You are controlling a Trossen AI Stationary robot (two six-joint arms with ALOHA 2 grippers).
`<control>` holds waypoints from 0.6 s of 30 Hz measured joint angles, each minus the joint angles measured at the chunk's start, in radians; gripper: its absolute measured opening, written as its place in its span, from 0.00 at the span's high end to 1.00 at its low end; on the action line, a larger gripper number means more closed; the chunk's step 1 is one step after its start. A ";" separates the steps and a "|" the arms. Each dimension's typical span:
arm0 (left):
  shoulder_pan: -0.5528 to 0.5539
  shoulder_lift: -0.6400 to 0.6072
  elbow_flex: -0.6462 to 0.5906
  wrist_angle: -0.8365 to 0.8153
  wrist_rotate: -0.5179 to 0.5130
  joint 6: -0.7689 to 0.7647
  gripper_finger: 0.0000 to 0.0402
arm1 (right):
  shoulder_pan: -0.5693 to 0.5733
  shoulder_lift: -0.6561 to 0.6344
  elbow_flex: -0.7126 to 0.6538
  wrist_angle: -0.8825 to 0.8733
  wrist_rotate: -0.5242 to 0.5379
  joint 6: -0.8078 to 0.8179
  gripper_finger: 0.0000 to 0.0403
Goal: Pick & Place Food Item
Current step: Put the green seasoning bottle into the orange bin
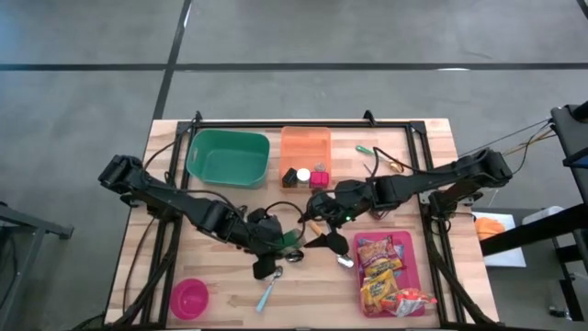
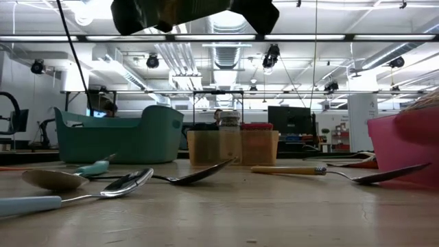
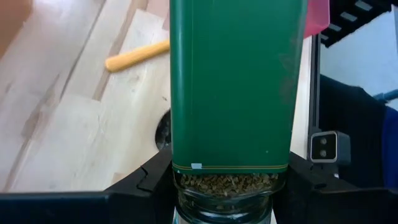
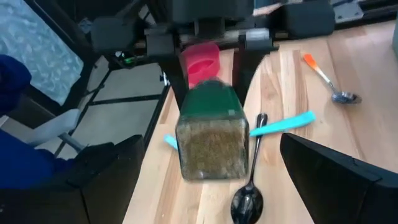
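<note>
A square glass jar of dried herbs with a green label (image 3: 230, 87) hangs over the table's middle (image 1: 292, 237), with my left gripper (image 3: 227, 193) shut on it. In the right wrist view the jar's clear free end (image 4: 211, 155) points toward my right gripper (image 4: 217, 183). That gripper stands open just right of the jar (image 1: 310, 225), touching nothing. In the low view only a dark shape (image 2: 192, 17) shows at the top. My left gripper pinches the jar between its two fingers (image 3: 146, 180) by its green part, one finger on each of two opposite sides. The fingers slant down from the table's left side. The jar sticks out ahead of them, tilted and lifted clear of the table.
A green bin (image 1: 228, 156) and an orange container (image 1: 305, 145) with small jars stand at the far side. A pink tray (image 1: 404, 241) of snack packets lies near right, a pink bowl (image 1: 189, 298) near left. Spoons (image 2: 127, 184) lie scattered under the grippers.
</note>
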 joint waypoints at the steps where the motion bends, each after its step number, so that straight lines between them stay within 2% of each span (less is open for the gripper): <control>1: 0.001 0.000 0.000 0.005 -0.007 0.002 0.55 | 0.000 0.000 0.004 0.003 0.008 -0.003 0.07; 6: 0.004 0.000 0.011 0.060 -0.015 0.057 0.55 | 0.000 0.000 0.005 0.007 0.060 -0.004 0.07; 18: 0.020 0.000 0.020 0.098 -0.037 0.092 0.55 | 0.002 -0.002 0.004 0.016 0.065 0.006 0.07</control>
